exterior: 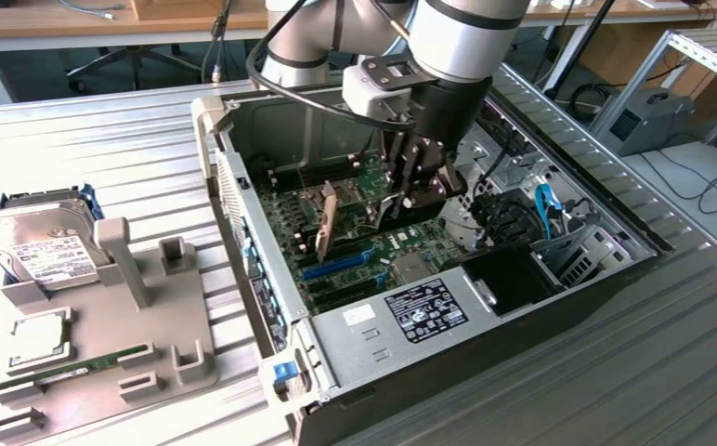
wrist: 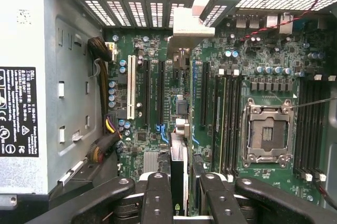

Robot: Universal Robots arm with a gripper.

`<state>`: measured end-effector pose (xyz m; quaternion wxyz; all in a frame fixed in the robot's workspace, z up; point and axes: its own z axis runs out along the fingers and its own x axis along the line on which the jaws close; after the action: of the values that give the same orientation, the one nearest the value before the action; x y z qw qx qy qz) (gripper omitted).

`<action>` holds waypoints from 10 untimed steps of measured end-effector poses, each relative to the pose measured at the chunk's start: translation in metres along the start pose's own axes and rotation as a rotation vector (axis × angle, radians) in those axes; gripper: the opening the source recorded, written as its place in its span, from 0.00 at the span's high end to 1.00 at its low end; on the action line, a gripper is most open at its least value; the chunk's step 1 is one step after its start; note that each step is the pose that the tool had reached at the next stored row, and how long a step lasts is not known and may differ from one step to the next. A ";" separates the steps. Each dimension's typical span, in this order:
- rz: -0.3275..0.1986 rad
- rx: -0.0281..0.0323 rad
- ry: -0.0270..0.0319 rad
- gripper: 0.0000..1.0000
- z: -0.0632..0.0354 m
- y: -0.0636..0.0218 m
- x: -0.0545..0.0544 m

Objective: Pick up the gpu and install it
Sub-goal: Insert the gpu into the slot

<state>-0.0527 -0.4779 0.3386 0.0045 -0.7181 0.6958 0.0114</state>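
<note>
- Green-board gpu (exterior: 329, 221) stands on edge inside the open PC case (exterior: 606, 269), clamped in the gripper (exterior: 410, 198); fingers (wrist: 158, 197) closed on its top edge.
- Long axis runs away from the gripper toward the rear slot brackets, over the motherboard (wrist: 253, 71).
- One gpu, one gripper.

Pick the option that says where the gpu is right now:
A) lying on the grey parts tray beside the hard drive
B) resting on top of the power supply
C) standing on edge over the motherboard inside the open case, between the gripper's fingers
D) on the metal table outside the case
C: the gpu stands on edge over the motherboard inside the open case, and the gripper has its fingers on either side of the card.
</note>
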 end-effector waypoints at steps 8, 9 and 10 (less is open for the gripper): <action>0.000 0.0000 0.0000 0.74 0.0047 0.0000 0.000; 0.000 0.0000 0.0001 0.74 0.0049 0.0000 0.000; 0.000 0.0000 0.0001 0.74 0.0057 0.0000 0.000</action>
<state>-0.0527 -0.4779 0.3329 0.0044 -0.7181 0.6958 0.0114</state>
